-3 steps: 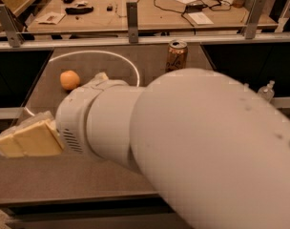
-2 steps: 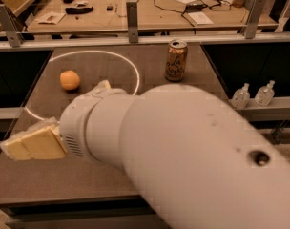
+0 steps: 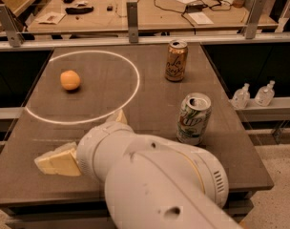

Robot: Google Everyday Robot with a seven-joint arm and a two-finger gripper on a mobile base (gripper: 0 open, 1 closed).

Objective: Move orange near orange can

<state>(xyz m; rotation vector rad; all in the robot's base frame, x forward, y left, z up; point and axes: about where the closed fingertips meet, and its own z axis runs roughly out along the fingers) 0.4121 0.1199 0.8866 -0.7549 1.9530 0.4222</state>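
Note:
The orange [image 3: 70,79] lies on the dark table [image 3: 150,104], at the left, inside a white circle drawn on the top. The orange can [image 3: 176,60] stands upright at the far middle-right, well apart from the orange. My gripper [image 3: 81,138] is low over the table's near left part, in front of the circle and short of the orange. Its pale fingers [image 3: 56,160] are spread and hold nothing. My bulky white arm [image 3: 159,180] hides the table's near middle.
A white-and-green can [image 3: 193,118] stands upright right of my arm, in front of the orange can. Two small clear bottles [image 3: 252,95] sit on a ledge beyond the right edge. A railing [image 3: 135,39] and a cluttered desk lie behind the table.
My arm has drawn back and down in view, uncovering the white-and-green can. The gripper shifted slightly right and nearer the front edge. The orange and the cans stay put.

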